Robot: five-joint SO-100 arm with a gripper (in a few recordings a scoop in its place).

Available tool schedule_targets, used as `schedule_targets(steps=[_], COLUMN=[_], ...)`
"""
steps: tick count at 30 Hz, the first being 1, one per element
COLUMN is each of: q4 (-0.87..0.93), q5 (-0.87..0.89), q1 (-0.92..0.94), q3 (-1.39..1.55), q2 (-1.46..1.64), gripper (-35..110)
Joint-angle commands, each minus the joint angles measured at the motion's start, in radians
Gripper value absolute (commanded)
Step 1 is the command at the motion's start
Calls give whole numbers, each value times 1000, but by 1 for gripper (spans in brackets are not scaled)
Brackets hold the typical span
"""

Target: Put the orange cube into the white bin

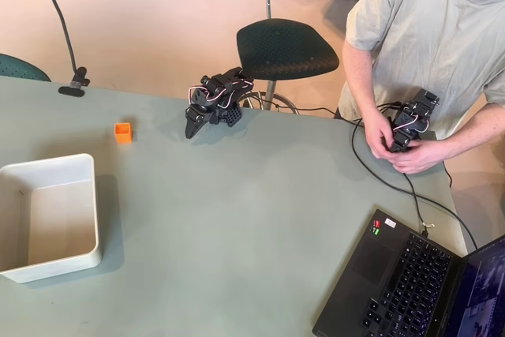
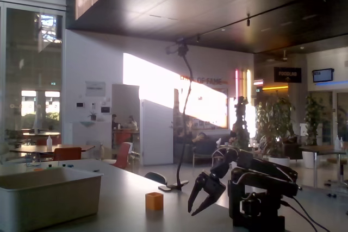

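The orange cube [image 1: 122, 132] sits on the grey-green table, apart from everything; in the fixed view the orange cube [image 2: 154, 201] stands left of the arm. The white bin [image 1: 88, 203] lies at the table's left edge, its inside bare; the white bin [image 2: 51, 196] fills the fixed view's lower left. My black gripper [image 1: 189, 129] hangs folded near the table's back edge, right of the cube and not touching it. In the fixed view the gripper [image 2: 197, 208] points down with its fingers shut, nothing between them.
A laptop [image 1: 410, 282] lies at the table's front right corner. A person sits behind the right side, with cables [image 1: 371, 167] running across the table. A black chair [image 1: 286, 46] stands behind the arm. A clamp with a gooseneck [image 1: 73, 84] grips the back edge.
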Motion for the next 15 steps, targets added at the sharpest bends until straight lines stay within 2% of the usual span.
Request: schedule_targets(steps=[1,15], q4=[-9,-11], q5=[3,-5], q1=[5,-5], q3=[-5,-6], q2=[5,5], gripper=[3,3])
